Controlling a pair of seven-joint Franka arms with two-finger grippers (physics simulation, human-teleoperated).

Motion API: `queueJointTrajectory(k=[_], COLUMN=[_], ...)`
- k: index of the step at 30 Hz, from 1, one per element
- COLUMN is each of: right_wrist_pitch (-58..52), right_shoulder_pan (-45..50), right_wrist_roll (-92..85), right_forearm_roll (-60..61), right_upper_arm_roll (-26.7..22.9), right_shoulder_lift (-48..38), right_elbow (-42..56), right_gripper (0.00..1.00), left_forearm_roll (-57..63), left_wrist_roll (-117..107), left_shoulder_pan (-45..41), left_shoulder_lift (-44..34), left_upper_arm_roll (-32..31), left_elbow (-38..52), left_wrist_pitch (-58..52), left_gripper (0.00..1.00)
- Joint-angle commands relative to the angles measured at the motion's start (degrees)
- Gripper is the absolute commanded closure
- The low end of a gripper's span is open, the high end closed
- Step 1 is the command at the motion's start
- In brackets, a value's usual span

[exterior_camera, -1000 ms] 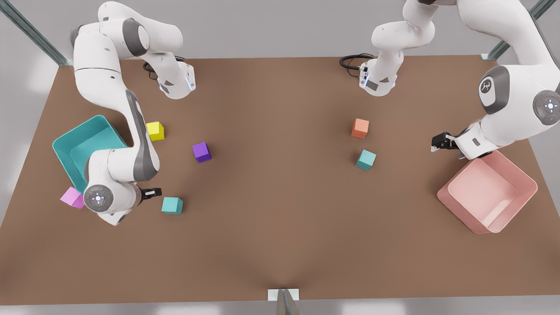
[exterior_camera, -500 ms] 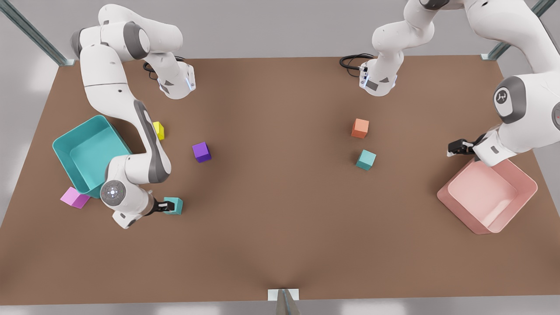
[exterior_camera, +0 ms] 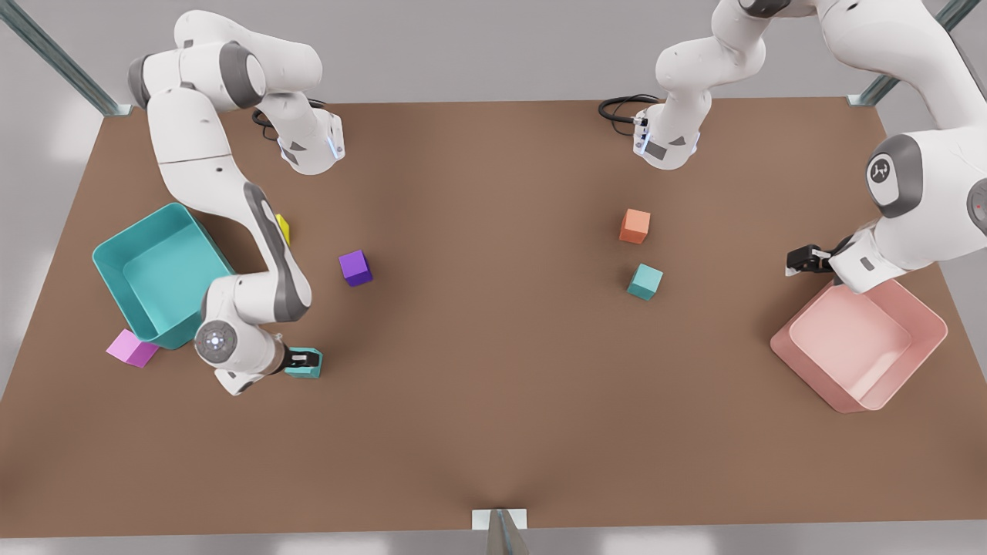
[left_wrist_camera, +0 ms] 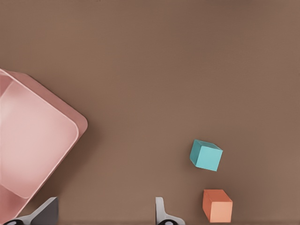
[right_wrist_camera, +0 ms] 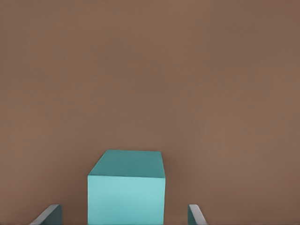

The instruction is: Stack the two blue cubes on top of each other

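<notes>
One blue cube (exterior_camera: pixel 309 373) lies near the front view's left, by the teal bin. My right gripper (exterior_camera: pixel 305 359) is down around it and open. In the right wrist view this cube (right_wrist_camera: pixel 126 192) sits between the two fingertips (right_wrist_camera: pixel 51 213) with a gap on each side. The other blue cube (exterior_camera: pixel 645 281) rests right of the table's centre, below an orange cube (exterior_camera: pixel 634 226). My left gripper (exterior_camera: pixel 800 259) hangs open above the table beside the pink bin (exterior_camera: pixel 934 327), well away from that cube (left_wrist_camera: pixel 206 155).
A teal bin (exterior_camera: pixel 116 254) stands at the front view's left with a pink cube (exterior_camera: pixel 131 348) beside it. A yellow cube (exterior_camera: pixel 283 229) peeks from behind the right arm. A purple cube (exterior_camera: pixel 355 267) lies nearby. Both arm bases stand at the far edge.
My right gripper has moved toward the front view's right and come down around the nearby blue cube. My left arm drew back toward the pink bin, then held still.
</notes>
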Motion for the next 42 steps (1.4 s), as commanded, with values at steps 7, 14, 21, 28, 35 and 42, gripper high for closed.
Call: queueJointTrajectory(k=[7, 14, 21, 28, 35, 42], right_wrist_pitch=[-0.27, 0.08, 0.08, -2.38, -11.00, -8.19], right_shoulder_pan=[-0.46, -0.46, -0.46, -0.02, 27.13, 41.02], right_wrist_roll=[4.35, 4.35, 4.35, 4.17, 53.29, 84.15], right_forearm_roll=[0.10, 0.10, 0.10, 0.02, -0.95, -1.30], right_upper_arm_roll=[0.01, 0.01, 0.01, 0.45, 1.42, 1.24], right_shoulder_lift=[2.20, 5.10, 5.54, 4.93, 7.47, 13.98], right_elbow=[-0.04, 0.66, 0.75, 4.00, 21.93, 29.93], right_gripper=[0.00, 0.00, 0.21, 0.43, 0.41, 0.41], left_forearm_roll=[0.09, -0.18, -0.35, 0.00, -0.18, -3.87], left_wrist_roll=[0.43, 0.52, 0.60, -5.81, -0.10, 0.96], left_shoulder_pan=[0.30, 0.91, 0.83, -19.91, -21.32, -24.92], left_shoulder_lift=[0.14, -0.03, -0.03, 0.41, 1.37, 2.34], left_upper_arm_roll=[-0.07, -0.07, -0.68, 12.32, 12.32, 11.09], left_elbow=[0.02, 0.46, 0.38, -6.21, -29.16, -34.96], left_wrist_pitch=[-0.19, -0.37, -3.53, 0.51, 24.77, 30.04], left_gripper=[0.00, 0.00, 0.00, 0.00, 0.00, 0.00])
